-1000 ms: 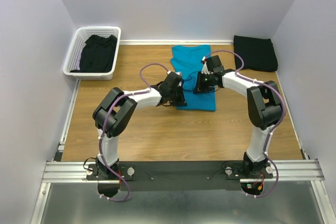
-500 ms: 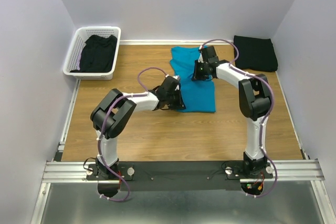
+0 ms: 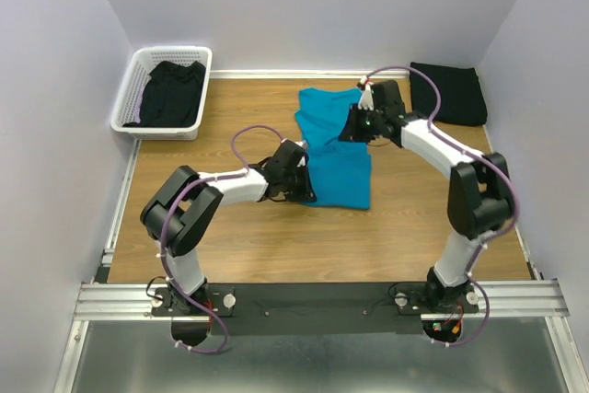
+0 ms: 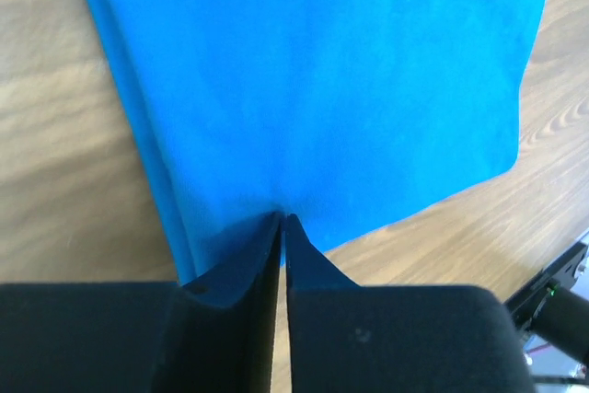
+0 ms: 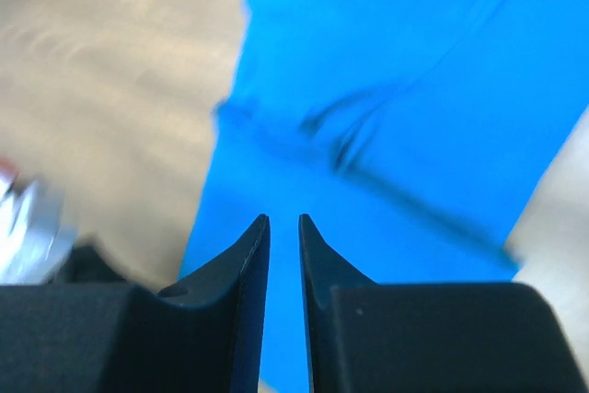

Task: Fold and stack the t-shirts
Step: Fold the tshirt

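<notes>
Pinching the near left edge of the teal t-shirt [image 3: 336, 158], the left gripper [image 4: 282, 218] grips fabric; bare table [image 3: 276, 236] spreads to the near edge. Beyond, the right gripper [image 5: 282, 220] hangs over its far part, jaws slightly parted.

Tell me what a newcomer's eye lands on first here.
The bright teal t-shirt, partly folded mid-table, stands out against the wooden table. The left gripper pinches its near left edge, while the right gripper hangs over its far part, jaws slightly apart. A black t-shirt lies folded at the far right; a second black t-shirt lies in the white basket far left.
</notes>
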